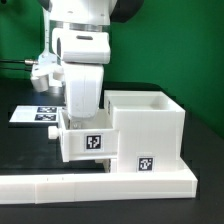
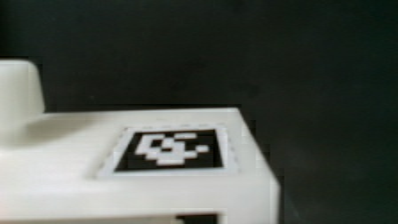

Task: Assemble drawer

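Note:
The drawer (image 1: pixel 84 142), a small white open-top box with a black-and-white marker on its near face, sits against the exterior view's left side of the larger white cube casing (image 1: pixel 148 125), which has a marker low on its front. My gripper (image 1: pixel 80 116) reaches straight down onto the drawer's top opening; its fingertips are hidden at the drawer's rim, so I cannot tell whether they are closed on a wall. The blurred wrist view shows a white face with a marker (image 2: pixel 175 148) close below; no fingers show there.
A low white border wall (image 1: pixel 100 184) runs along the front, right before the drawer and casing. The marker board (image 1: pixel 32 113) lies flat on the black table at the exterior view's back left. A green backdrop stands behind.

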Tool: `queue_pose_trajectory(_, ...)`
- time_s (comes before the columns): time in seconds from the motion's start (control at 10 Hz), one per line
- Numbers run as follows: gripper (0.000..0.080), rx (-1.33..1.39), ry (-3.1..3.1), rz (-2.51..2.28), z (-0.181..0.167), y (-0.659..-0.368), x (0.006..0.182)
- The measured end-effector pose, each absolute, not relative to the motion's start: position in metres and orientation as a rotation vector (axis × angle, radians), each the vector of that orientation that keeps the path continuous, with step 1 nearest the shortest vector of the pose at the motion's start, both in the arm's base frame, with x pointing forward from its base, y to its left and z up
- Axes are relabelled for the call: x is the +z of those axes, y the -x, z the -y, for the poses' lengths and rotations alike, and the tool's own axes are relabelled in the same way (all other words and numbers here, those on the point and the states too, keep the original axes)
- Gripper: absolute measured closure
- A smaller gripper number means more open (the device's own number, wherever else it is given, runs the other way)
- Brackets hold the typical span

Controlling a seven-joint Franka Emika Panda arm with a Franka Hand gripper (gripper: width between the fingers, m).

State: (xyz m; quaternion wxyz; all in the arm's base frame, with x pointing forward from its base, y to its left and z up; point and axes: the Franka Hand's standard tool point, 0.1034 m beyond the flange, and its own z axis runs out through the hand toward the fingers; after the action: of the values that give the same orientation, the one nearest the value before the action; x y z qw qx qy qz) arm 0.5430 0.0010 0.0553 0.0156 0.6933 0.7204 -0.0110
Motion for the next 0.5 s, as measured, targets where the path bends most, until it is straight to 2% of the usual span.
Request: queue_pose_trajectory(0.5,0.0757,-0.046,-2.261,-2.146,-0.0115,-0.5414,0.0550)
